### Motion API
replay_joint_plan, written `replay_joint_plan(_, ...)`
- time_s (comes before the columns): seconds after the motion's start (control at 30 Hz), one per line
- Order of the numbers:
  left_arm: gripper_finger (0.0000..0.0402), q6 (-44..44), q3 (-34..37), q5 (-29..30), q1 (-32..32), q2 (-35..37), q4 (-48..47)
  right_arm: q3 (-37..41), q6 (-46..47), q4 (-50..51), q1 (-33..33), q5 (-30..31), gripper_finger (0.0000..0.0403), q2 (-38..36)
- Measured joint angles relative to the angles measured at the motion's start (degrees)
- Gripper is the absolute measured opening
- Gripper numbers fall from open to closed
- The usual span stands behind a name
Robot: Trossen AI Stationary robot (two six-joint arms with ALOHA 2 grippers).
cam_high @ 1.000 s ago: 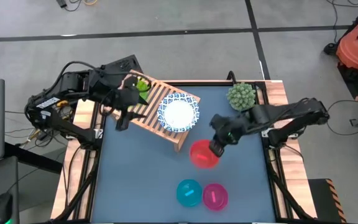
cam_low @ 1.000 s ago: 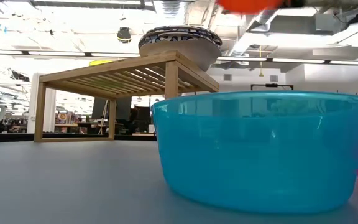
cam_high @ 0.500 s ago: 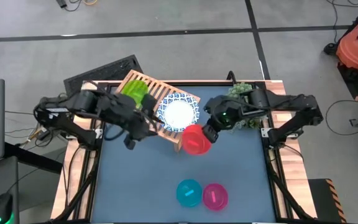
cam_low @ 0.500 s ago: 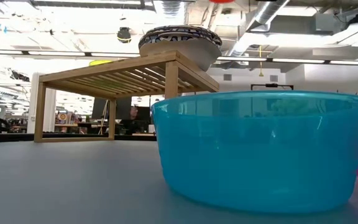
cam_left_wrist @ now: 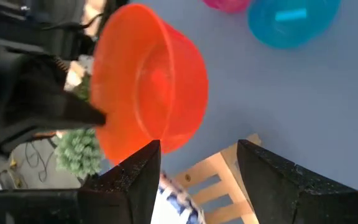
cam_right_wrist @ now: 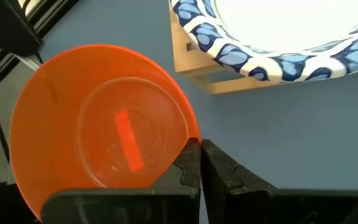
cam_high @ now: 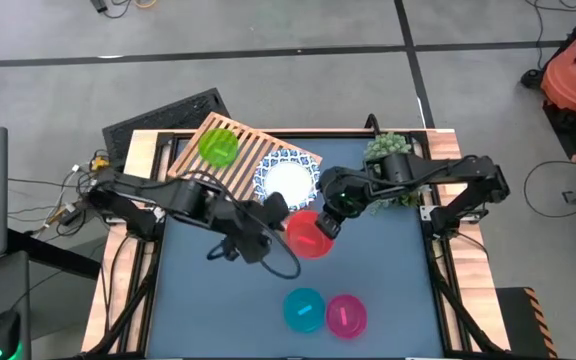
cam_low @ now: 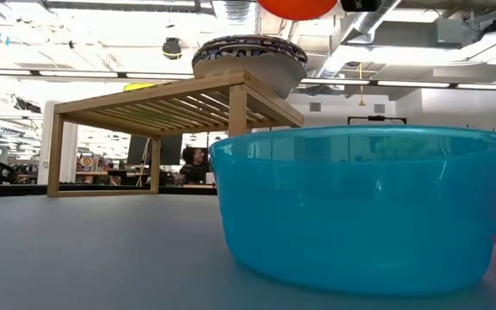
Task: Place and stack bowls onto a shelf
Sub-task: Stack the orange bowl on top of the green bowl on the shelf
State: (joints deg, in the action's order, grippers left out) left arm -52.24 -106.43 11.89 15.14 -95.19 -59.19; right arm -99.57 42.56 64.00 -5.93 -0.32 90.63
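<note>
Red bowl (cam_high: 308, 234) is held off the bench (cam_high: 388, 300), just in front of the shelf's (cam_high: 243, 170) front edge, pinched by its rim in the right gripper (cam_right_wrist: 199, 163), jaws closed tight on it. Bowl is tipped partly on edge, mouth turned toward the right wrist cam; being round, no long axis to speak of.

Key relation: left gripper (cam_left_wrist: 197, 165) is just beside the bowl on its left-arm side, jaws half open, nothing held. A handover or two-arm steadying is judged poss.; right arm is the one in control.

On the shelf: white bowl w/ blue rim (cam_high: 288, 180) near the front edge, green bowl (cam_high: 218, 146) toward the back. Teal bowl (cam_high: 304, 310) and magenta bowl (cam_high: 346, 314) touch or nearly touch, not yet shelved.
</note>
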Motion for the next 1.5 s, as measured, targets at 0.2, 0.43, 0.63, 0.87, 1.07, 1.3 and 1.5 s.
replay_joint_plan(0.2, 0.0198, 0.5, 0.0, 4.6, 0.8, -2.4, -0.2, 0.0, 0.0, 1.2, -0.3, 0.1, 0.0022, -0.2)
replay_joint_plan(0.43, 0.0198, 0.7, 0.0, 5.5, 1.6, -0.7, 0.9, 0.0, 0.0, 2.2, -0.5, 0.0, 0.0023, -0.3)
replay_joint_plan(0.63, 0.0198, -2.4, 0.0, 4.6, 1.7, -0.5, 4.6, 0.0, -0.1, 2.0, -0.4, 0.0, 0.0024, -0.3)
replay_joint_plan(0.87, 0.0198, -9.1, 0.0, 1.8, 1.7, -2.4, 5.9, 0.0, -0.9, 1.3, -0.4, 0.0, 0.0024, -0.3)
replay_joint_plan(1.07, 0.0198, -10.6, 0.0, 2.5, 1.6, -3.6, 6.7, 0.0, -1.1, 0.9, -0.5, 0.0, 0.0024, -0.3)
replay_joint_plan(1.3, 0.0163, -10.2, 0.0, 3.0, 1.4, -4.3, 4.2, 0.0, -1.2, -0.2, -0.8, 0.0, 0.0024, -0.3)
replay_joint_plan(1.5, 0.0088, -10.1, 0.0, 4.4, 1.3, -4.3, 4.3, 0.0, -1.1, -0.3, -0.8, 0.1, 0.0024, -0.3)
